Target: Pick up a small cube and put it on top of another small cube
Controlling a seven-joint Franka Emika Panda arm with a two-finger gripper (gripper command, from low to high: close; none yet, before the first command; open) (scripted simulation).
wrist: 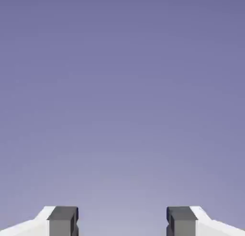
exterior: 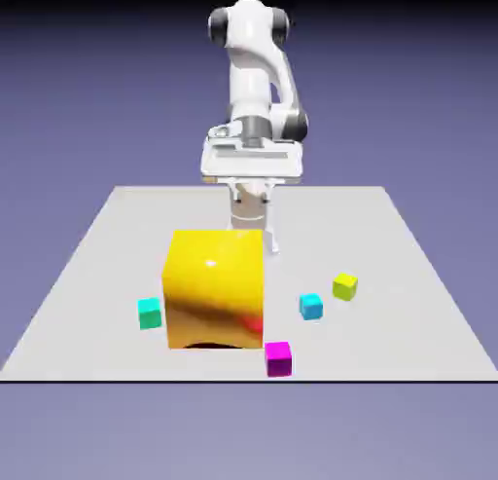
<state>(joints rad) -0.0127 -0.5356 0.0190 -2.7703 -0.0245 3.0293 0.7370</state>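
Four small cubes lie on the grey table (exterior: 97, 274): a teal cube (exterior: 149, 313) at the exterior view's left, a magenta cube (exterior: 278, 358) near the front edge, a cyan cube (exterior: 310, 306) and a yellow-green cube (exterior: 344, 287) to the right. My gripper (exterior: 255, 225) hangs behind a big yellow cube (exterior: 216, 288), which partly hides its fingers. It is far from every small cube. In the hand view the gripper (wrist: 122, 223) is open. Its two grey fingertips (wrist: 62, 221) stand wide apart with only the plain backdrop between them.
The big glossy yellow cube stands mid-table between the gripper and the small cubes, much taller than they are. The teal cube sits close to its left side. The white arm (exterior: 255, 69) rises at the table's far edge.
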